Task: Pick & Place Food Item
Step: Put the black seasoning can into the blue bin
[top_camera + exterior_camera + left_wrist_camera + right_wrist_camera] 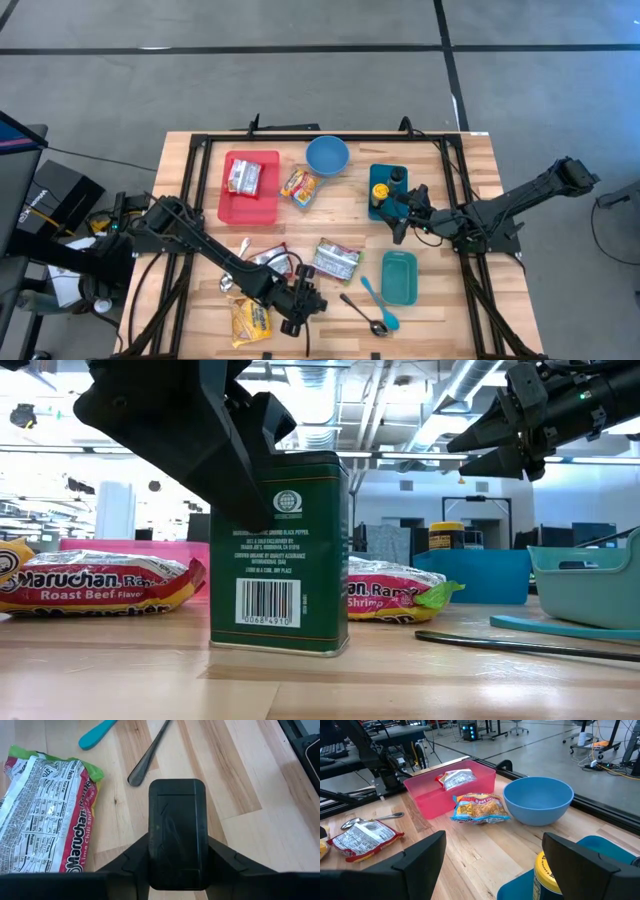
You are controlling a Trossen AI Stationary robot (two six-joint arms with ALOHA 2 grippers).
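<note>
Partly hidden – green tin, left gripper astride

Left arm is stretched low across the near side of the table, its left gripper pointed down at the near edge with a finger pressed on each side of what's between them. Right arm reaches in from the right, right gripper hovering, fingers spread wide.

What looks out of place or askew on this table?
Nothing spilled or damaged. The green tin stands upright between the left gripper's fingers. Ramen packets lie scattered at angles, and a spoon lies loose by the teal bin.
</note>
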